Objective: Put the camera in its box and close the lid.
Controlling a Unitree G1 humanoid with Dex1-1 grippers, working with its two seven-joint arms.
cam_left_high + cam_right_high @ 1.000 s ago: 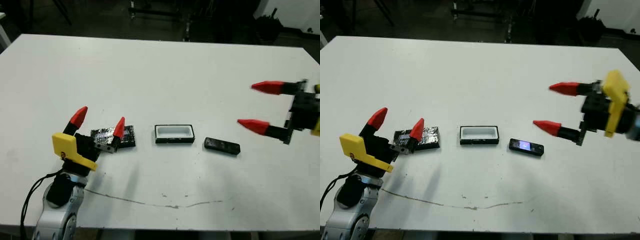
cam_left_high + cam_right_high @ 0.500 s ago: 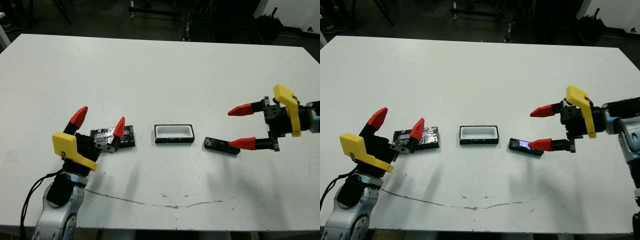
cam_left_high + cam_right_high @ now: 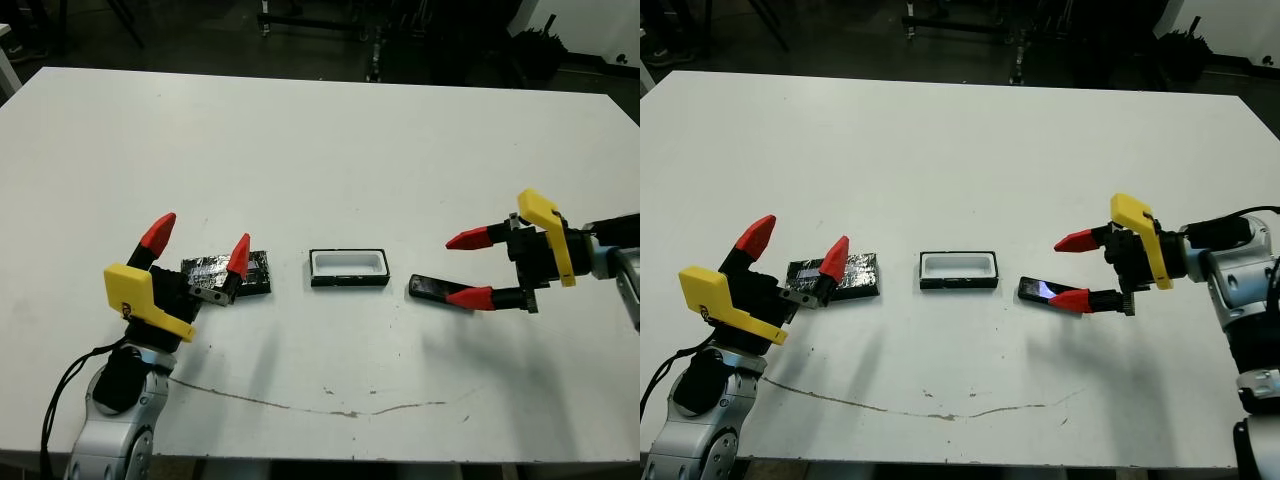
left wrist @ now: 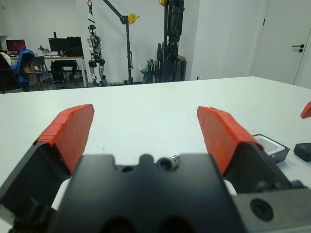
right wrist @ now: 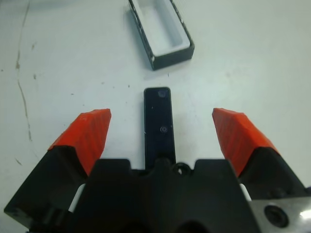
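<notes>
The camera (image 3: pixel 436 289), a slim black bar with a pale screen, lies flat on the white table just right of the box (image 3: pixel 348 281). The box is a small black-walled tray with white lining, standing open and empty (image 5: pixel 172 54). My right gripper (image 3: pixel 458 268) is open and low over the camera's right end; in the right wrist view the camera (image 5: pixel 159 116) lies lengthwise between the two fingers, untouched. The lid (image 3: pixel 256 274), a glossy black panel, lies left of the box. My left gripper (image 3: pixel 199 240) hovers open above the lid's left part, holding nothing.
The white table (image 3: pixel 320 150) spreads wide behind the row of objects. A thin dark scuff line (image 3: pixel 300 402) runs near the front edge. Dark floor and stands lie beyond the far edge.
My right gripper has swung left and down from the table's right side until its fingers straddle the camera's right end. The left arm, lid, box and camera have stayed put.
</notes>
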